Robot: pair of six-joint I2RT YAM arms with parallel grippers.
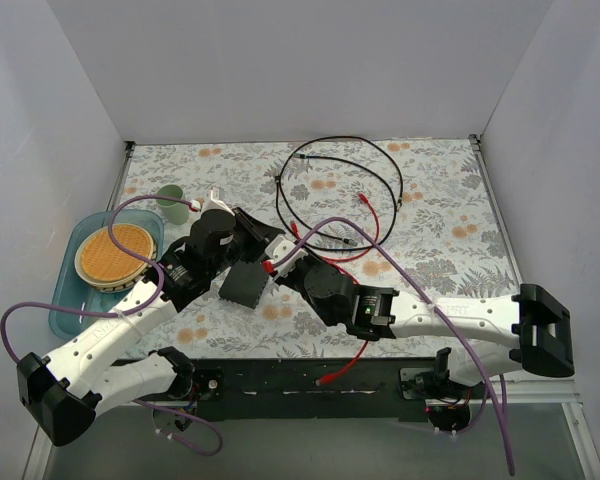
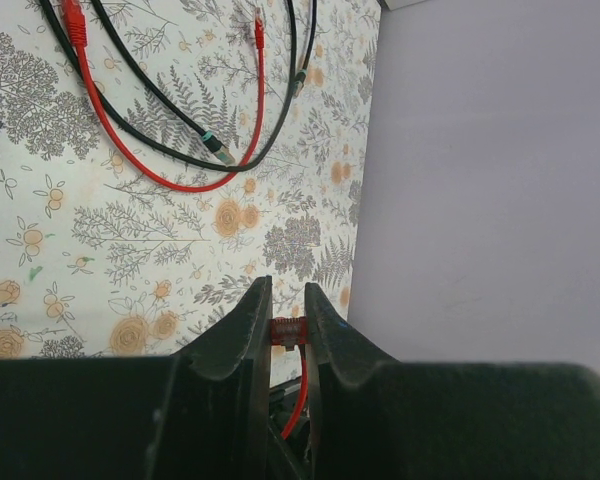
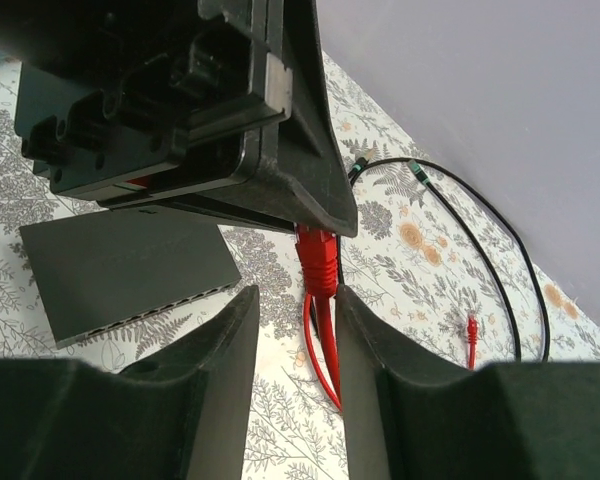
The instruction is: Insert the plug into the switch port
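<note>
The tablecloth (image 1: 440,200) is white, printed with grey ferns and orange blossoms. The switch (image 1: 245,285) at centre is matte black. The plug (image 3: 318,255) is red, as is a cable (image 2: 195,188). A black cable (image 1: 340,138) loops at upper centre. At left, a tan grid-patterned plate (image 1: 115,252) lies in a pale blue tray (image 1: 65,300), near a pale green cup (image 1: 172,200)

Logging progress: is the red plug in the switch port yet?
Out. The left gripper pinches the plug apart from the switch, which lies flat on the table.
</note>
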